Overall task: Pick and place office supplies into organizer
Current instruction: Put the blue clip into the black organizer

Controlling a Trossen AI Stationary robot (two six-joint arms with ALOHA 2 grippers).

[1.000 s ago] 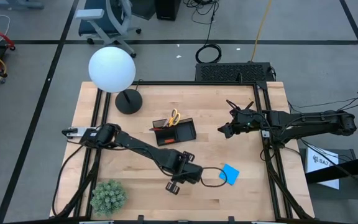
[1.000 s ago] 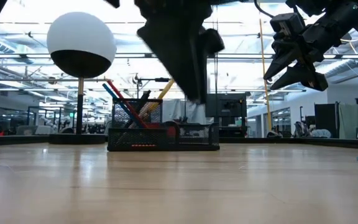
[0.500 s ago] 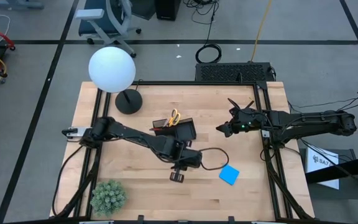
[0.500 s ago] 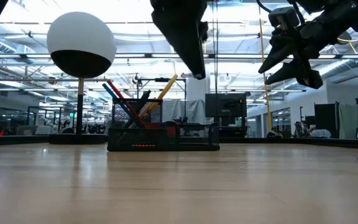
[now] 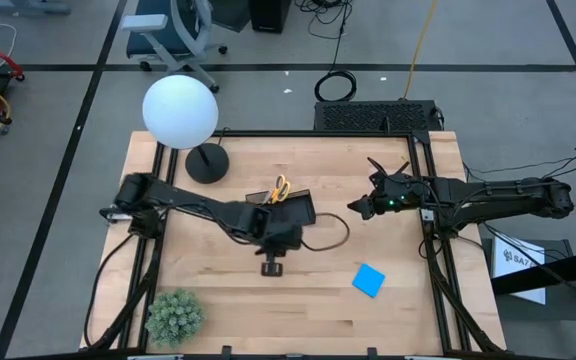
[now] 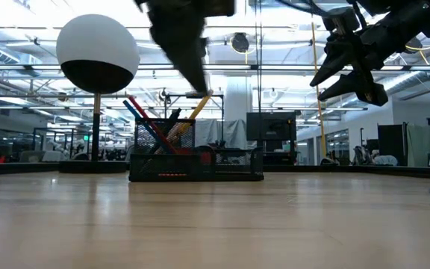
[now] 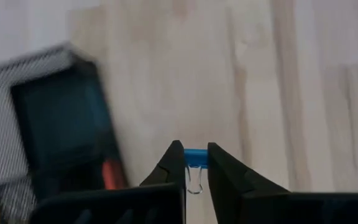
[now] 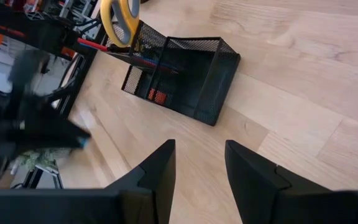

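Am pinching small blue binder clip (image 7: 195,158) in left pincer (image 7: 195,163), organizer (image 7: 58,134) just ahead-left. Clip light, stiff, slippery; gripping body. Right pincer (image 8: 199,163) hovering half-open, empty.

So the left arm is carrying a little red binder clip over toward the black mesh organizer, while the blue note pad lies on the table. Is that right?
Not quite: the binder clip is blue, not red, as the left wrist view shows it pinched in the left gripper. The rest holds: it is near the black mesh organizer, and the blue note pad lies on the table.
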